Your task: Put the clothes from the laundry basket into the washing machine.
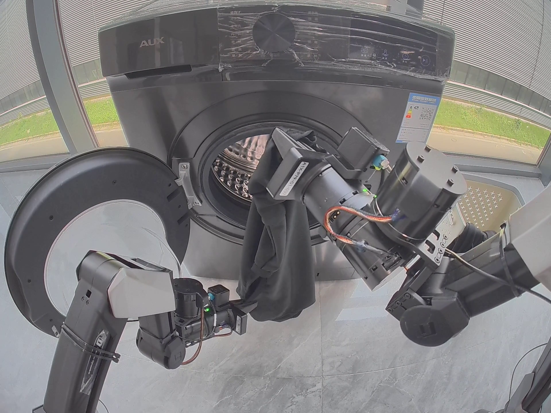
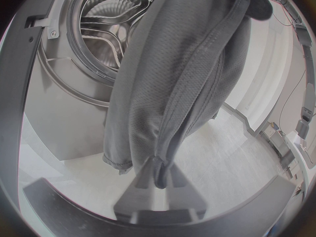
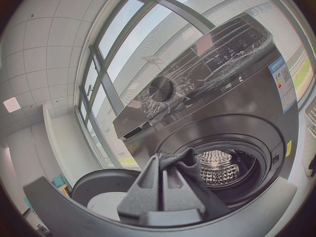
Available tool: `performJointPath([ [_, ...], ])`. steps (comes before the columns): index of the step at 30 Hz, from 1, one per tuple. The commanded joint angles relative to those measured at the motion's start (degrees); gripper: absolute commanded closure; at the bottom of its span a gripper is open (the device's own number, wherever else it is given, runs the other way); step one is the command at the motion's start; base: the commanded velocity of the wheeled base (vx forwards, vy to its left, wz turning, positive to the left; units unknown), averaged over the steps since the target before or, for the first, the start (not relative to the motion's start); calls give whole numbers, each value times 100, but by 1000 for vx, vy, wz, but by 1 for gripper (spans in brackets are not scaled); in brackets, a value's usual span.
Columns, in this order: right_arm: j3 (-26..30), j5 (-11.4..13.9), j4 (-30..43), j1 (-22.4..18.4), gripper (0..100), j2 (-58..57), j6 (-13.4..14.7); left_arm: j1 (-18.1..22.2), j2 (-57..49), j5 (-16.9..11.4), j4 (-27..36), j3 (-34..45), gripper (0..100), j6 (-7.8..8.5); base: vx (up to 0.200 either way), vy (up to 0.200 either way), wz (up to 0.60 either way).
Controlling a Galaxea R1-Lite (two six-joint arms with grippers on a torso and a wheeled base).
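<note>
Firmly closed, the right claw (image 3: 162, 160) pinches the top of the dark garment (image 1: 280, 256) at the open mouth of the washing machine (image 1: 160, 107); the left claw (image 2: 161, 170) is closing on its hanging hem. Limp, light cloth, best held by bunched folds. The laundry basket (image 1: 488, 202), far right, is mostly hidden by the arm.

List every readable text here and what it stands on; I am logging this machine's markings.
Detergent drawer front of the washing machine: one short pale brand logo, not quoted here.
Energy label: print too small to read.
Control panel: icons and captions blurred under plastic film.
Sticker on the right arm: too small to read.
</note>
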Motion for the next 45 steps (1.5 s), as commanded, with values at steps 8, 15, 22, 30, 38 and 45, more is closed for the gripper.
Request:
performJointPath([
  [8, 657, -18, 7, -651, 100, -6, 49, 266, -814, 12, -36, 512, 100, 2, 0, 0, 0],
  [15, 1360, 193, -2, -1205, 100, -59, 67, 371, -2387, 3, -36, 1663, 100, 11, 0, 0, 0],
  [22, 2643, 878, -652, -1820, 100, 56, 331, 441, -4066, -278, -27, 2630, 100, -7, 0, 0, 0],
  [30, 4093, 1247, -1347, -1767, 100, 442, 287, 512, -4488, -559, -10, 2621, 100, 20, 0, 0, 0],
  [38, 4225, 1291, -1355, -1723, 0, 820, 243, 485, -4400, -533, -19, 2296, 100, 2, 0, 0, 0],
  [45, 4586, 1283, -1347, -1495, 0, 1269, -65, 424, -4418, -507, -10, 2278, 100, 2, 0, 0, 0],
])
